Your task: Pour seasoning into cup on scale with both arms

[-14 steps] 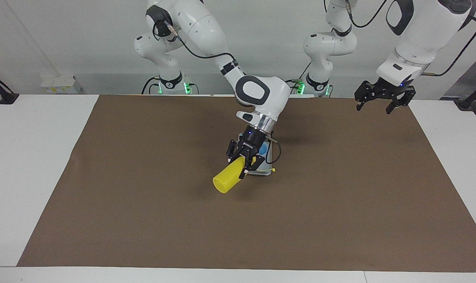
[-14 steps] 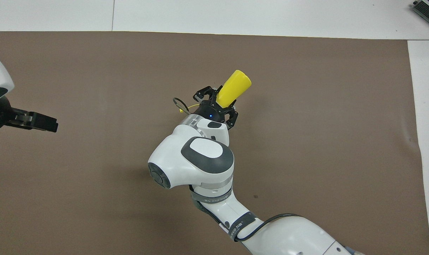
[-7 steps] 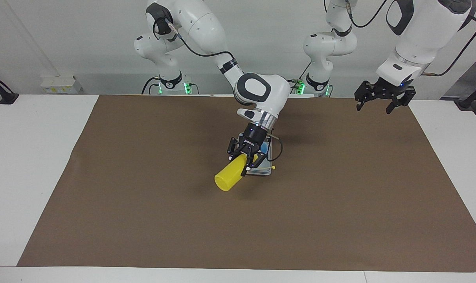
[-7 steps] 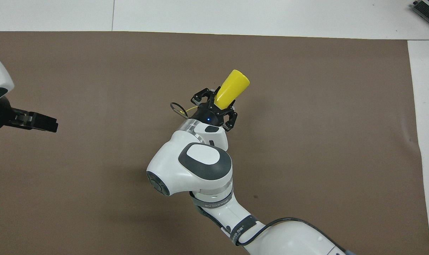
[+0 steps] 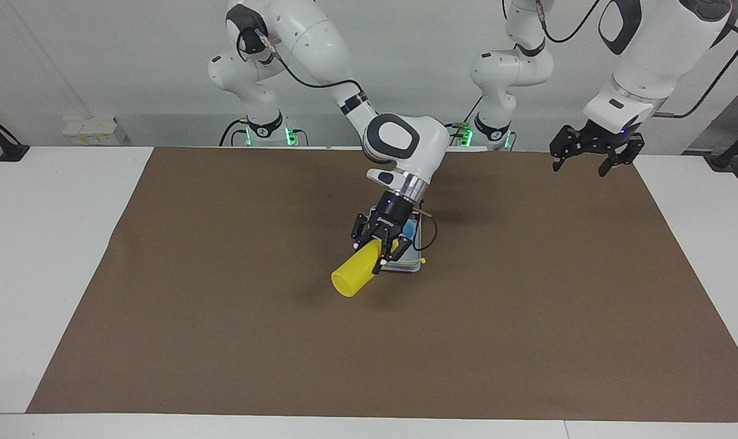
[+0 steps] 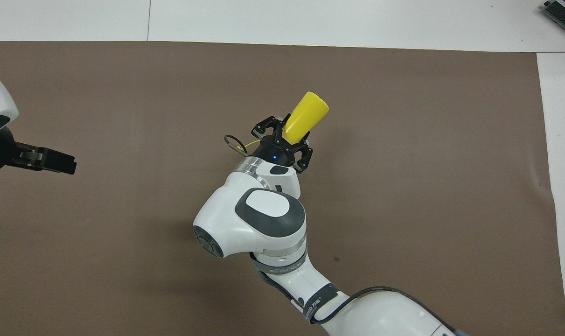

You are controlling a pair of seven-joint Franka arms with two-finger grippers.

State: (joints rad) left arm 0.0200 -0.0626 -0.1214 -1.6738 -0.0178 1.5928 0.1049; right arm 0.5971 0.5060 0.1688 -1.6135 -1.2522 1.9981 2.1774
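Note:
My right gripper (image 5: 370,258) is shut on the seasoning, a yellow bottle (image 5: 354,277), and holds it tilted with its flat base up and out and its nozzle end down toward the cup (image 5: 410,230). Only a sliver of the light blue cup shows past the wrist. It stands on the scale (image 5: 406,267), whose edge peeks out below. A thin yellow cap tether (image 5: 422,261) sticks out beside it. In the overhead view the bottle (image 6: 306,115) juts from the right gripper (image 6: 285,138), while cup and scale are hidden under the arm. The left gripper (image 5: 591,160) hangs open and waits.
A brown mat (image 5: 222,317) covers most of the white table (image 5: 33,256). The left gripper (image 6: 53,161) hovers over the mat's edge at the left arm's end. A dark device (image 6: 563,13) lies at one table corner farthest from the robots.
The right wrist has turned and lifted slightly, nudging the tilted bottle a little. The left arm has not moved.

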